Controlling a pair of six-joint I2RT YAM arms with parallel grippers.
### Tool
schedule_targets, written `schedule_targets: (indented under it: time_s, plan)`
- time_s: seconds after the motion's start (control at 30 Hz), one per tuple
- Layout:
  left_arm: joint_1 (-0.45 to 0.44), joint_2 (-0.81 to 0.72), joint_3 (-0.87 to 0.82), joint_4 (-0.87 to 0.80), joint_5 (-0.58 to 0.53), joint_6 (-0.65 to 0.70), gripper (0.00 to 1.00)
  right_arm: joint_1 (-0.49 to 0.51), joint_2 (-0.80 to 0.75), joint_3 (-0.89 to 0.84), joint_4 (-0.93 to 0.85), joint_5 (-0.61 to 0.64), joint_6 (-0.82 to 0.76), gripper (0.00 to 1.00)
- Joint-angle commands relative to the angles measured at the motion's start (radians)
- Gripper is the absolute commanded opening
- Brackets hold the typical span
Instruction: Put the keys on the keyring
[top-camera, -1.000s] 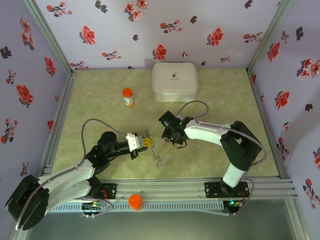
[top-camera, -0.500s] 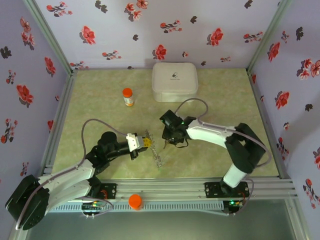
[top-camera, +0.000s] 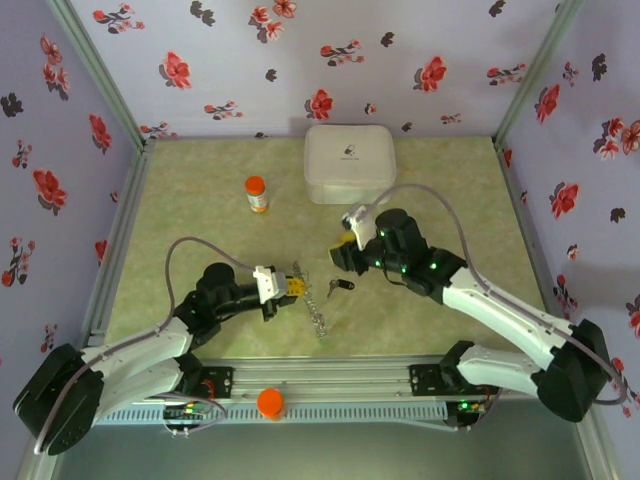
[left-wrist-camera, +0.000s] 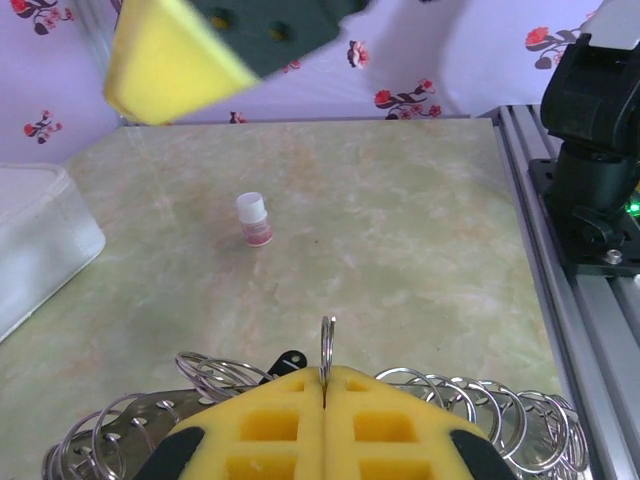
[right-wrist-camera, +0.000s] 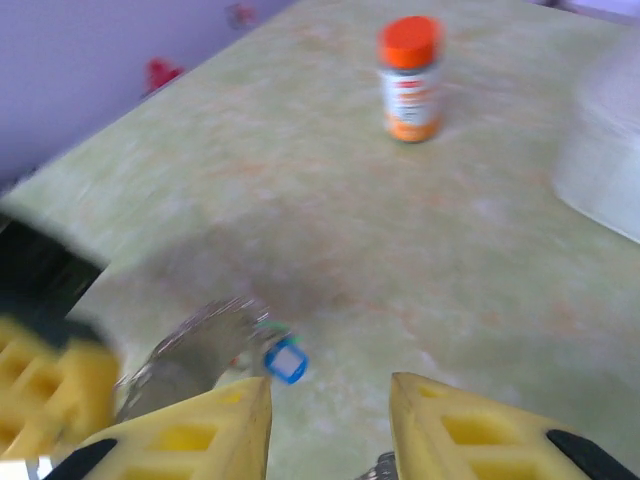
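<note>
Pinches thin silver metal keyring (left-wrist-camera: 326, 345) upright in closed left hand (left-wrist-camera: 323, 385) — holds right hand (right-wrist-camera: 328, 400) parted, gripping nothing, above mottled green table (right-wrist-camera: 480, 250).

This is a robot test booth in a lab, not a home. A left arm (top-camera: 140, 355) and a right arm (top-camera: 500, 310) are bolted to an aluminium rail (top-camera: 340, 372) at the near edge of a green marbled table (top-camera: 450, 200). Flower-papered panels (top-camera: 230, 60) on metal posts (top-camera: 93, 65) box it in, and cables (top-camera: 175, 255) loop from the arms.
</note>
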Motion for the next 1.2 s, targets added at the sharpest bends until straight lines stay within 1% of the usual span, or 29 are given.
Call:
schedule_targets:
  time_s: [0.0, 0.07, 0.2, 0.4, 0.53, 0.67, 0.83, 1.03, 1.17]
  plan:
    - [-0.002, 0.020, 0.020, 0.096, 0.067, -0.026, 0.00, 0.066, -0.055, -0.082, 0.062, -0.183, -0.461, 0.35]
    - [-0.002, 0.033, 0.025, 0.101, 0.084, -0.024, 0.00, 0.088, -0.052, -0.076, 0.047, -0.168, -0.530, 0.35]
    - [-0.002, 0.038, 0.030, 0.104, 0.090, -0.006, 0.00, 0.108, -0.011, -0.024, -0.023, -0.235, -0.568, 0.33]
    - [-0.002, 0.039, 0.036, 0.110, 0.105, -0.003, 0.00, 0.129, 0.027, -0.032, 0.015, -0.241, -0.580, 0.28]
    - [-0.001, 0.039, 0.040, 0.112, 0.114, -0.001, 0.00, 0.129, 0.050, -0.029, 0.027, -0.233, -0.592, 0.27]
    - [-0.002, 0.044, 0.044, 0.120, 0.120, 0.001, 0.00, 0.128, 0.076, -0.019, 0.020, -0.249, -0.600, 0.23]
    - [-0.002, 0.051, 0.050, 0.124, 0.127, 0.001, 0.00, 0.129, 0.086, -0.019, 0.032, -0.257, -0.604, 0.18]
    - [-0.002, 0.062, 0.054, 0.128, 0.131, 0.002, 0.00, 0.129, 0.094, -0.015, 0.038, -0.282, -0.602, 0.15]
    - [-0.002, 0.067, 0.057, 0.133, 0.134, 0.002, 0.00, 0.129, 0.093, -0.015, 0.046, -0.289, -0.602, 0.08]
